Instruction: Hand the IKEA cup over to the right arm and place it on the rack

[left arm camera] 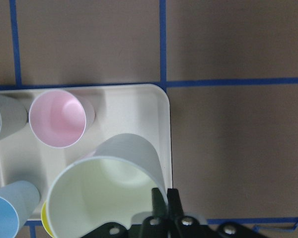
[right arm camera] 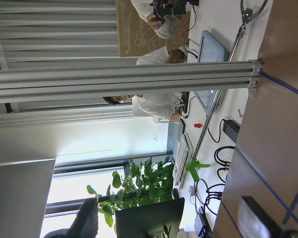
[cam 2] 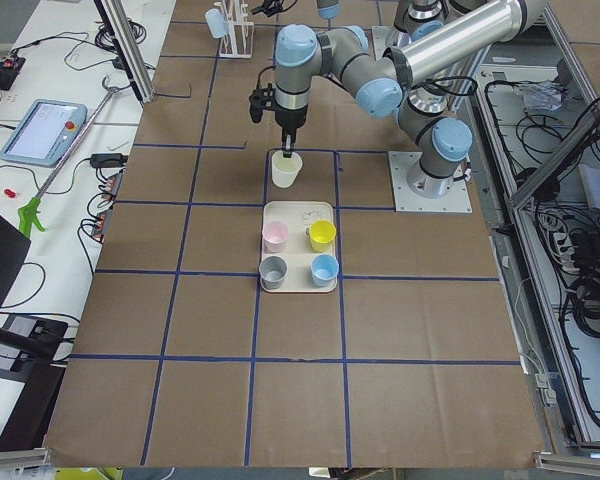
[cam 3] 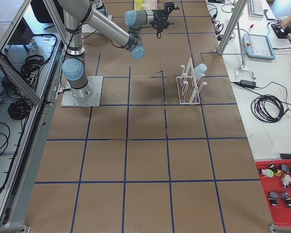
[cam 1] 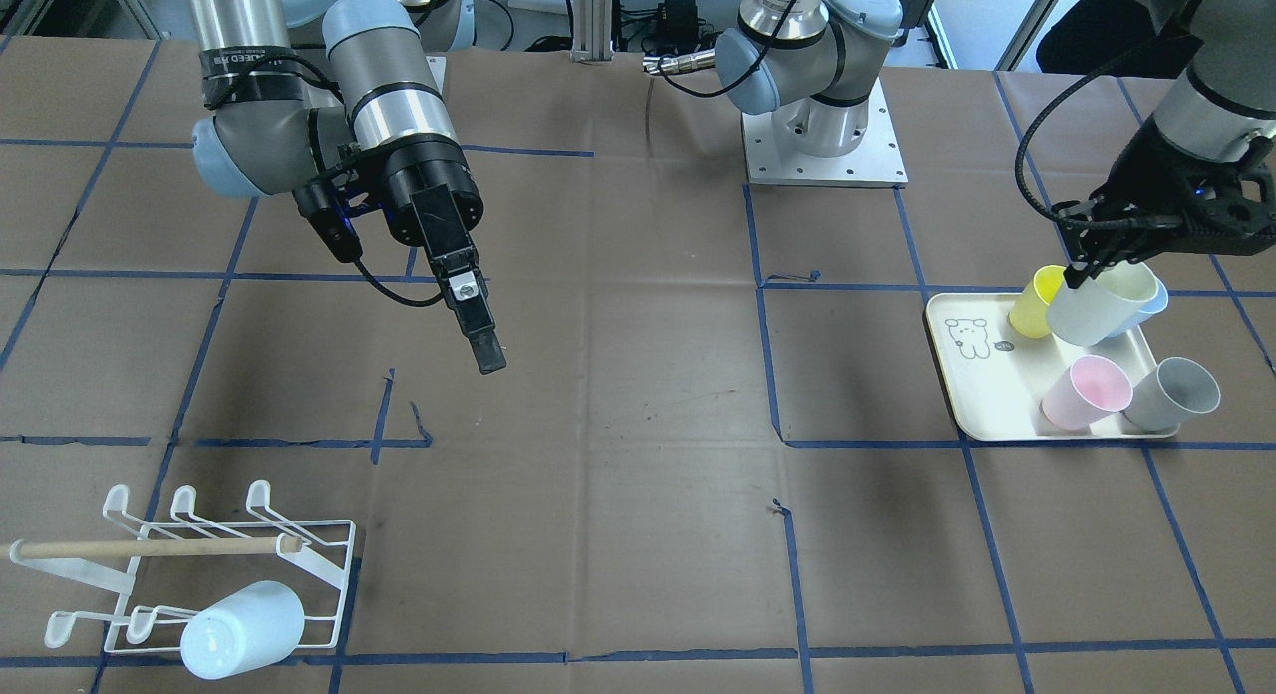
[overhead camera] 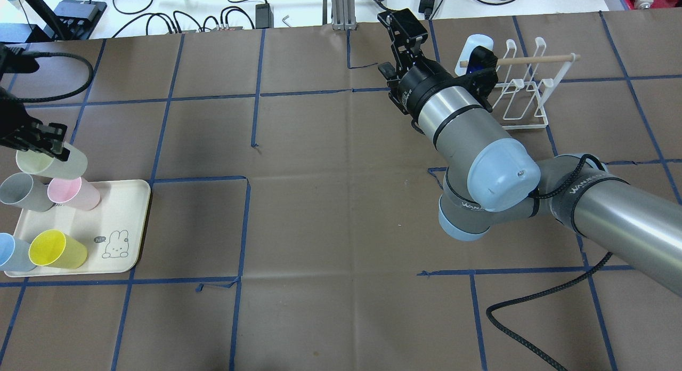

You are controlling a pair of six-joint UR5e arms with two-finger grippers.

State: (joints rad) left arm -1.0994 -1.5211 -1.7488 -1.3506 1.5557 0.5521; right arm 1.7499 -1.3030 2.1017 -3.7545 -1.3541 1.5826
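Observation:
My left gripper (cam 1: 1082,270) is shut on the rim of a pale cream-green IKEA cup (cam 1: 1102,300). The cup hangs tilted well above the far end of the cream tray (cam 1: 982,395). In the left wrist view the fingers (left arm camera: 164,198) pinch the cup (left arm camera: 104,193) at its wall, mouth toward the camera. The right arm (overhead camera: 458,120) hovers over mid-table, and its gripper (cam 1: 483,345) is open and holds nothing. The white wire rack (cam 1: 199,564) stands near the right arm's side, beyond the gripper (overhead camera: 397,46), with a light-blue cup (cam 1: 244,629) on one prong.
On the tray stand a yellow cup (cam 1: 1032,300), a pink cup (cam 1: 1087,390), a grey cup (cam 1: 1176,395) and a blue cup (overhead camera: 13,251). Both arm bases (cam 1: 822,136) sit at the robot's edge. A person shows in the right wrist view.

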